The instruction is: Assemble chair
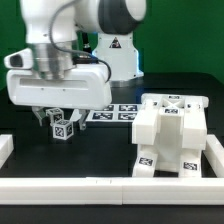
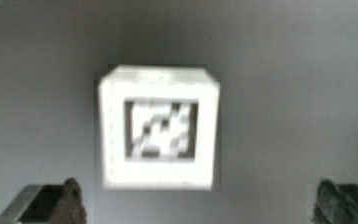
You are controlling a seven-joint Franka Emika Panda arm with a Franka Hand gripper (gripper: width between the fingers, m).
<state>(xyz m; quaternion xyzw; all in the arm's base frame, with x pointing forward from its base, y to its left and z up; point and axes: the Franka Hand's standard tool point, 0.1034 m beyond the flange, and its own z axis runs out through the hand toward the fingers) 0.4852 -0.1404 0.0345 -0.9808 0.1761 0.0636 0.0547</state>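
A small white chair block (image 2: 158, 128) with a black-and-white tag lies on the dark table. In the wrist view it sits between my two dark fingers (image 2: 51, 205) without touching either. My gripper (image 2: 201, 206) is open and holds nothing. In the exterior view my gripper (image 1: 58, 113) hangs just above this block (image 1: 63, 126) at the left. The partly joined chair (image 1: 170, 140), a blocky white structure with tags, stands on the table at the exterior view's right.
The marker board (image 1: 120, 112) lies flat behind the gripper, near the robot base (image 1: 112, 55). A low white rail (image 1: 100, 188) runs along the front edge, with short white pieces at the left (image 1: 5, 148) and right (image 1: 214, 158) ends.
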